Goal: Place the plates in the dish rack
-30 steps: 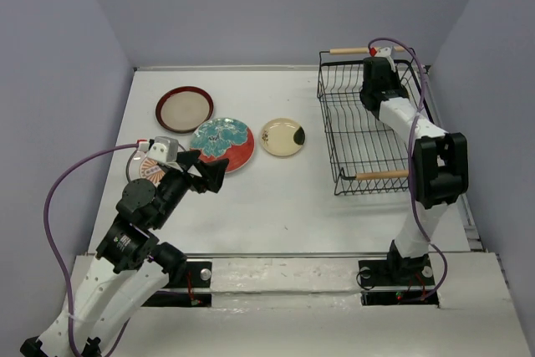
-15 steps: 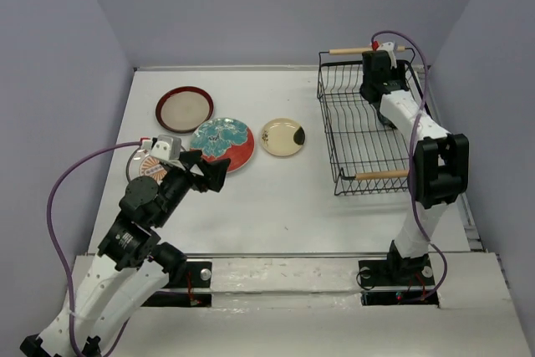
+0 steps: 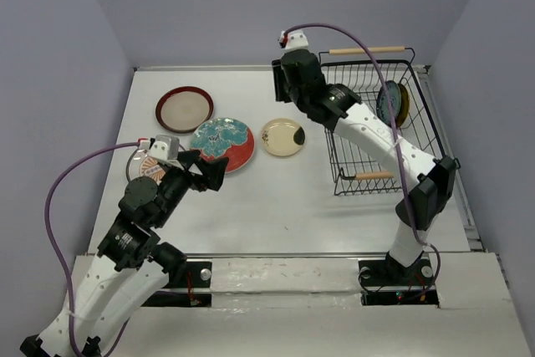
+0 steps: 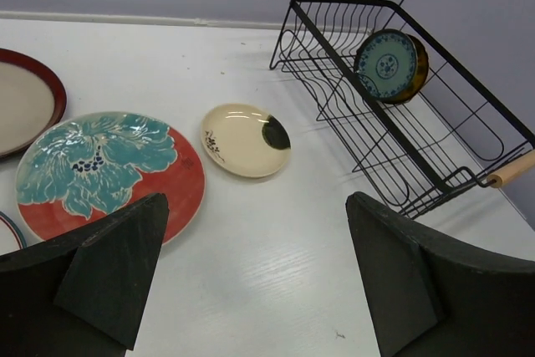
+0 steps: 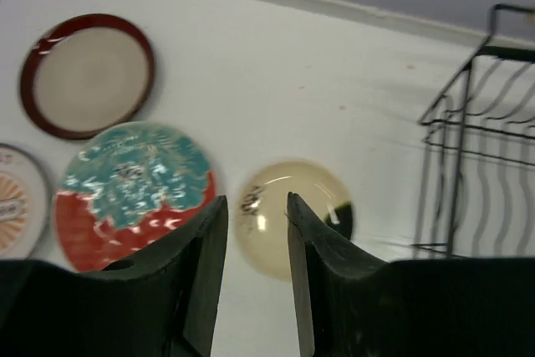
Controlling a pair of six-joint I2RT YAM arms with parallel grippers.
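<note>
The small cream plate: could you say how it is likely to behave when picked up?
The cream plate looks glazed, with glare, so probably slippery and rigid. It lies flat on the table, so its low rim may be hard to get under. Likely breakable if dropped.

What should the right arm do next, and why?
Probably lower the right hand toward the cream plate. The hand is open and empty, that plate shows right between its fingers, and it lies nearest the rack.
</note>
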